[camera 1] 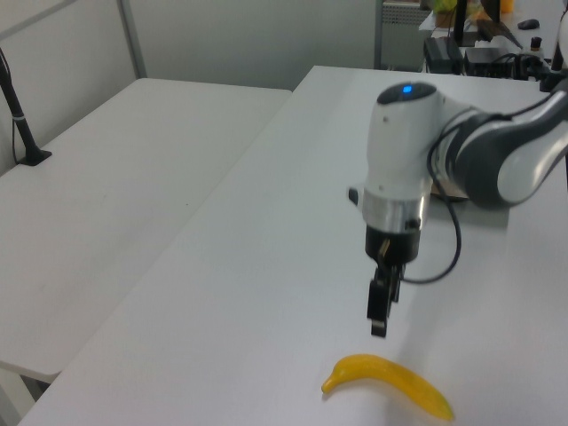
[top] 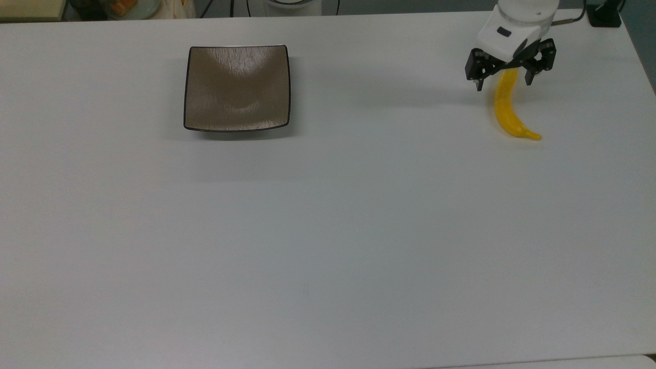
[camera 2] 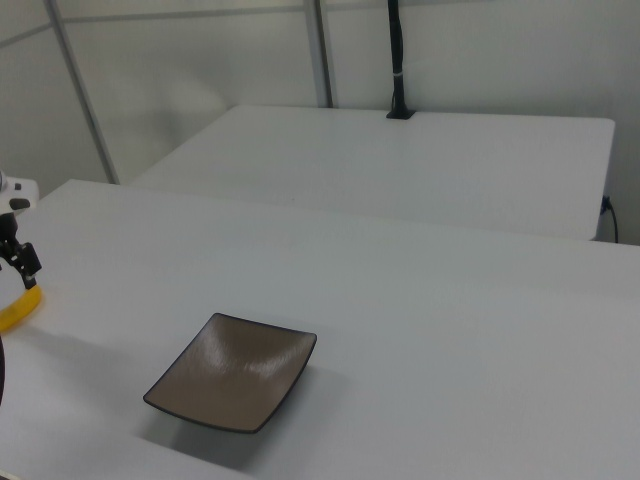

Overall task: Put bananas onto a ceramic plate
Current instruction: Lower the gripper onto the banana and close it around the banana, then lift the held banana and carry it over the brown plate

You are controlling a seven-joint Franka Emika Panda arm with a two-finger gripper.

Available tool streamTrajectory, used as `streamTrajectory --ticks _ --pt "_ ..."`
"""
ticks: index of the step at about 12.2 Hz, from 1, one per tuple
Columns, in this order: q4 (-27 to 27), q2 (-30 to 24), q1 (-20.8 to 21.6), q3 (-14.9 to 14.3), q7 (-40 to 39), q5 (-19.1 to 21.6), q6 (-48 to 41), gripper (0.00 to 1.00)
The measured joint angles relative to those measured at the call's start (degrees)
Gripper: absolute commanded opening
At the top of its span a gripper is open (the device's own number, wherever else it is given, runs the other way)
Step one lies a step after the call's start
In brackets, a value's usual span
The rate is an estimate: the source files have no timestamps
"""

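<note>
The gripper [top: 505,84] hangs above the banana's [top: 506,108] upper end in the top view, its jaws spread wide to either side of the fruit and holding nothing. The banana lies on the white worktop [top: 359,215], well apart from the square brown ceramic plate [top: 237,88], which sits bare.

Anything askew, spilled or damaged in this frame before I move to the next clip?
Nothing stands out. The banana lies whole on the white table, the ceramic plate sits flat and bare well apart from it, and the open hand hangs over the banana's far end without touching it.
</note>
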Motion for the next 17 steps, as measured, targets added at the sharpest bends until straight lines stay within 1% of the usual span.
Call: streamTrajectory --ticks 2,4,5,6,7,8,14,16,17 --pt "0.08 3.02 1.25 0.0 0.04 -0.61 1.79 1.0" --pt "0.15 5.46 1.61 -0.01 0.04 -1.64 3.36 1.0" --pt "0.24 6.61 1.73 -0.01 0.04 -1.82 3.43 0.9" --pt "0.35 7.51 1.88 -0.01 0.04 -2.03 3.45 0.52" --pt "0.58 8.14 2.02 -0.01 0.05 -2.88 3.46 0.24" --pt "0.64 8.28 2.08 -0.01 0.05 -3.49 3.46 0.16" --pt "1.61 8.24 2.11 -0.01 0.04 -4.86 3.47 0.17" --pt "2.55 8.23 2.07 -0.03 0.04 -5.11 3.47 0.17" --pt "3.54 8.18 1.99 -0.03 0.03 -6.13 3.48 0.17"
